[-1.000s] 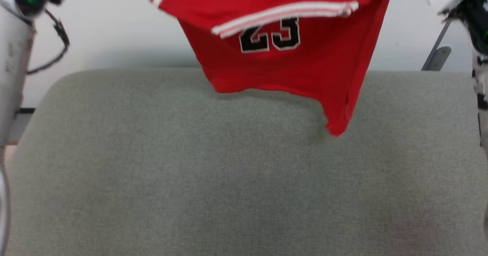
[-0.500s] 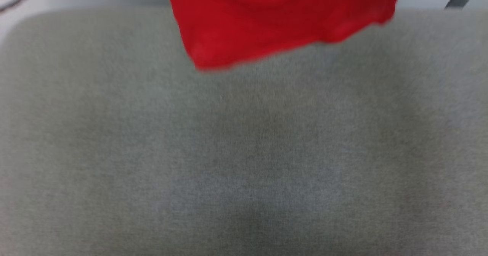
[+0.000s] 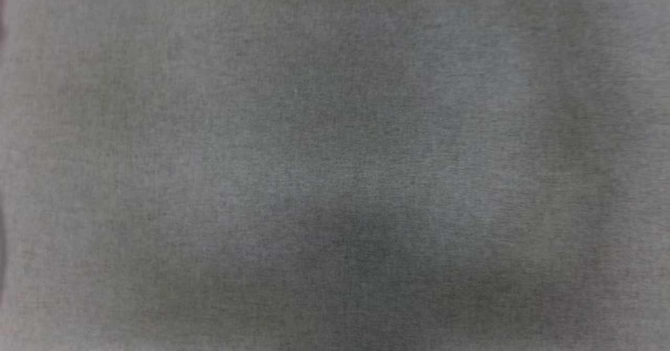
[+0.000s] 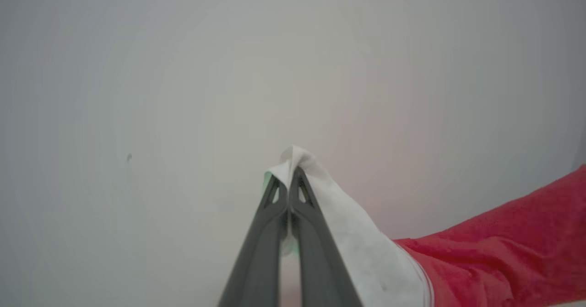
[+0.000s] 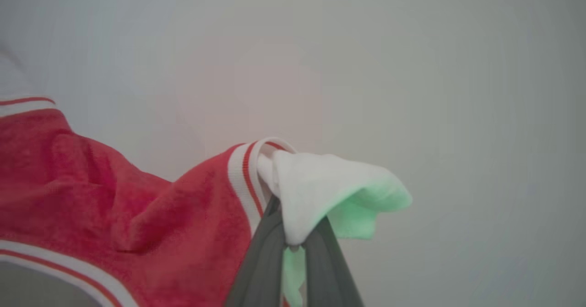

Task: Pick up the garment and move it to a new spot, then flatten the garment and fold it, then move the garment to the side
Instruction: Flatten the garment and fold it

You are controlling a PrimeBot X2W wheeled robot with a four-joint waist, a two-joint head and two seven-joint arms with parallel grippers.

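Observation:
My left gripper (image 4: 289, 172) is shut on a white fold of the garment (image 4: 503, 247). From there the red cloth runs off to the lower right of the left wrist view, hanging in the air before a pale wall. In the right wrist view my right gripper (image 5: 293, 238) is shut on another white part of the garment (image 5: 137, 206). That white cloth drapes over the fingertips and hides them. Its red body, with white striped trim, sags away to the left. Both holds are stretched apart, with the cloth slung between them.
A grey fabric-covered table top spreads across the head view, flat and blurred. A plain pale wall (image 4: 137, 69) stands behind both grippers in the wrist views. A sliver of grey surface (image 5: 36, 291) shows below the garment's hem.
The head camera has swung down over the grey table top. The hanging garment and both arms have slid out past the top of that view.

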